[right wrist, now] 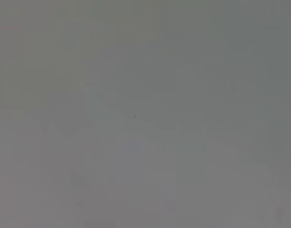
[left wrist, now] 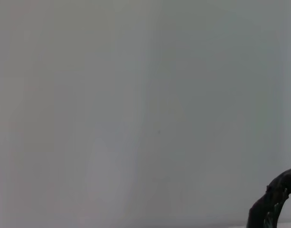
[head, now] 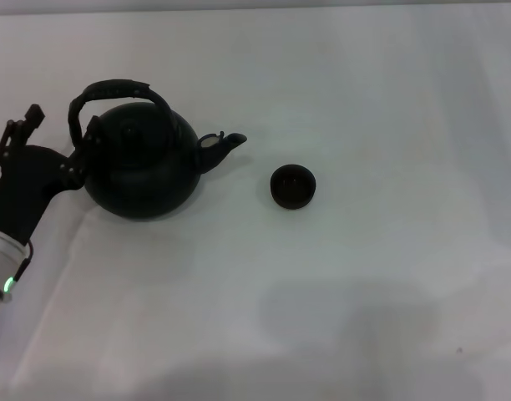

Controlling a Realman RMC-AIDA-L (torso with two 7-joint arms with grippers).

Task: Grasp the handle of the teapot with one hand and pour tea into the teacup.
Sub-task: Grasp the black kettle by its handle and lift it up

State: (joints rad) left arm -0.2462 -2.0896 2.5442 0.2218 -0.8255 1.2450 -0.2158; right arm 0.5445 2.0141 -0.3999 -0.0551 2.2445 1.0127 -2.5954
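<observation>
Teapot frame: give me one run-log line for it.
left gripper: beside handle, open, not gripping | teapot: upright on table, spout toward teacup | right arm: unseen | pour: not begun

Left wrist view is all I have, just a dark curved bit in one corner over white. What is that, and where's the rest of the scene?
Observer: That dark curve is the handle of the teapot; the head view shows the whole black pot sitting upright on the white table.
Operator: Where's the left gripper relative to it?
Observer: The left gripper is at the pot's left side, next to the handle's base; it is open, not gripping.
Operator: And the cup?
Observer: The teacup stands to the right of the spout, apart from it, with the spout pointing its way.
Operator: Right arm?
Observer: Not in the head view; its wrist camera shows only blank grey.
</observation>
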